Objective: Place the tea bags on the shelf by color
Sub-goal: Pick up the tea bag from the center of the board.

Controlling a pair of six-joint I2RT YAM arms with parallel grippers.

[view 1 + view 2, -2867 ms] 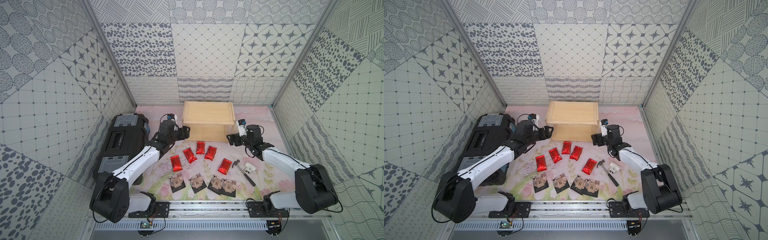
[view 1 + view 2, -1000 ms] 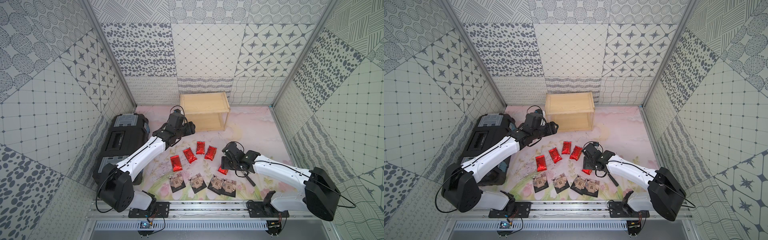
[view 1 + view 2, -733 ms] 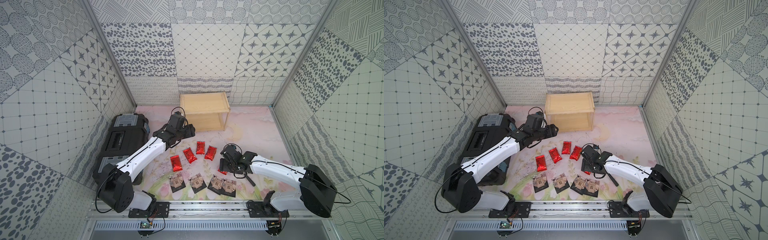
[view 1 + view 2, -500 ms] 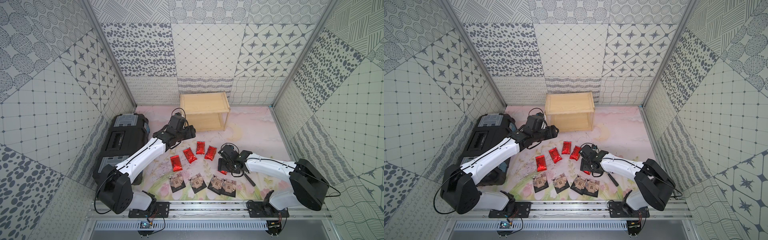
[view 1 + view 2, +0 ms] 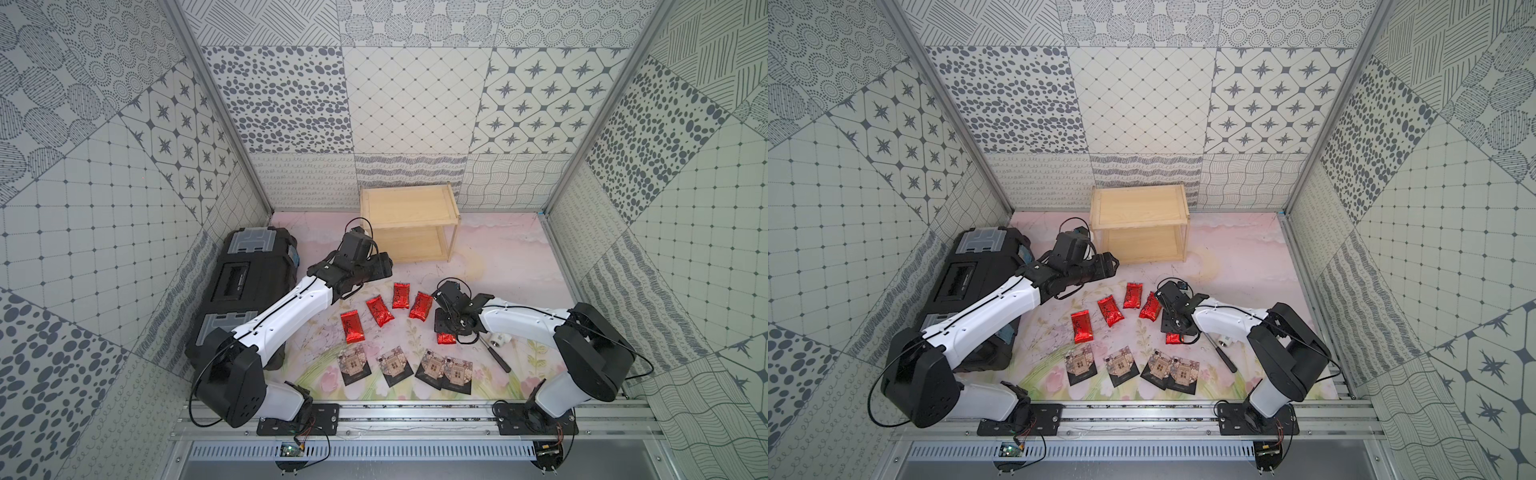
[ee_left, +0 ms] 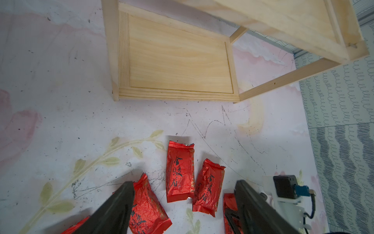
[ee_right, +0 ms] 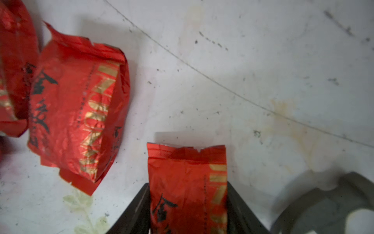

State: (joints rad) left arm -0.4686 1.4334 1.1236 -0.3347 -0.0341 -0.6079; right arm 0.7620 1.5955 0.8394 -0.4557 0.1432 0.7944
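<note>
A silver aluminium rail (image 5: 415,415) runs along the bottom edge of both top views and carries the two arm bases. Just above it begins the pale pink floral-print mat (image 5: 507,257) that covers the floor, scuffed with dark scratches.

At lower centre of the mat lies a row of four flat dark square sachets with a tan window print (image 5: 354,365); the two at the right end overlap. Above them, mid-frame, four shiny red foil packets with black characters (image 5: 379,311) fan out in an arc.

A fifth red foil packet (image 7: 186,172) lies right of the arc with the right gripper (image 7: 188,188) down over it. In the right wrist view its black fingers (image 7: 137,202) press both long sides, grasping it. It has not left the mat.

Right of that lie a small black-handled hammer (image 5: 496,359) and a white plastic fitting (image 5: 496,341).

The left gripper (image 6: 184,182) hovers over the upper end of the arc, spread wide and released.

At centre left a long black toolbox with grey latches (image 5: 249,282) lies with its lid down. At upper centre stands the two-tier rack of pale unfinished wood (image 5: 409,208). All nine tea bags lie on the mat below it in the frame.

Grey-and-white patterned wall panels (image 5: 415,104) close in three sides.
</note>
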